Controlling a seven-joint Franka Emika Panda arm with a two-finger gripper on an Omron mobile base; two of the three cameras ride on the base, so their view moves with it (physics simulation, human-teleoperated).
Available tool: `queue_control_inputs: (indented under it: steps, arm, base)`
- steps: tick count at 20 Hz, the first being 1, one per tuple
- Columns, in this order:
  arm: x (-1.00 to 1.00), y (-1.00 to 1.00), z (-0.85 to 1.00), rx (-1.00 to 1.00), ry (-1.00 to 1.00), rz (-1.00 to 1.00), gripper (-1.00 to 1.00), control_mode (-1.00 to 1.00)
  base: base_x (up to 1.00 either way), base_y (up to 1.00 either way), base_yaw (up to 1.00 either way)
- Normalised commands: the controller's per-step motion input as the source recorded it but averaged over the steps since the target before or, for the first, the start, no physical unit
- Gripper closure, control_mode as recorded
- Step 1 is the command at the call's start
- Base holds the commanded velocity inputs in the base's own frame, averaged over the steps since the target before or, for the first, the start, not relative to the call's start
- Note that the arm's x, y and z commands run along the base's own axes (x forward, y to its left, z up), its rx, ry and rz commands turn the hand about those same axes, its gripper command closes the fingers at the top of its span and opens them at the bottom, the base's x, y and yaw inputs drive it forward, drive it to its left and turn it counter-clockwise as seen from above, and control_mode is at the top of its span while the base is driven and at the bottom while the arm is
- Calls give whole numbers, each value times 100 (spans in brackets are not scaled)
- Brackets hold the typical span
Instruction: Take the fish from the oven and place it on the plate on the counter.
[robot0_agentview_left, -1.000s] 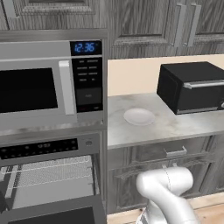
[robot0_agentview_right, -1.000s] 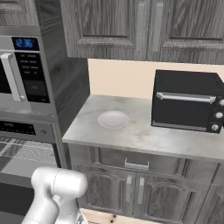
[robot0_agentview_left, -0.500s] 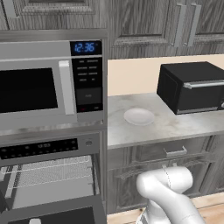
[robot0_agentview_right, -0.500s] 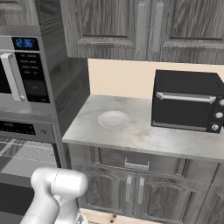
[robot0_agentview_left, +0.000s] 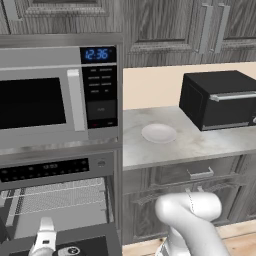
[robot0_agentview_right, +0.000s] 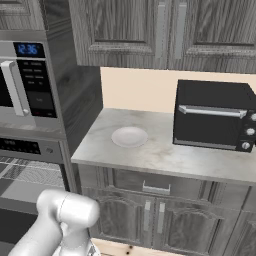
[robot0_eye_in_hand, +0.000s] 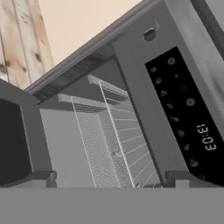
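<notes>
Nothing among the kitchen objects has shifted since the earlier frames; only a white part of the arm now shows low in front of the wide stainless-steel built-in oven (robot0_agentview_left: 55, 200), whose door hangs open, showing its wire racks (robot0_eye_in_hand: 118, 144) in the tilted hand view. Jaws stand spread wide, holding nothing. No slim dark-grey fish can be made out on the racks. Further back, the small round white plate (robot0_agentview_left: 159, 133) sits on the light grey marbled bench (robot0_agentview_left: 200, 145), left of a black boxy toaster oven (robot0_agentview_left: 220, 99). A steel microwave (robot0_agentview_left: 55, 95) sits above the oven.
</notes>
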Motion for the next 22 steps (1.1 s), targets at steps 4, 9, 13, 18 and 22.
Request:
queue_control_inputs:
  steps: [4, 9, 13, 18, 22]
  arm:
    - [39, 0, -47, -8, 9, 0, -100, -100]
    - [27, 4, -44, -12, 19, -1, -100, -100]
    - [23, 22, -33, -17, 31, -2, -100, -100]
    - [21, 35, -34, -16, 26, -3, -100, -100]
    - [30, 28, -61, 0, 0, -10, -100, -100]
  base:
    - [0, 0, 0]
    - [0, 0, 0]
    - [0, 0, 0]
    - [0, 0, 0]
    - [0, 0, 0]
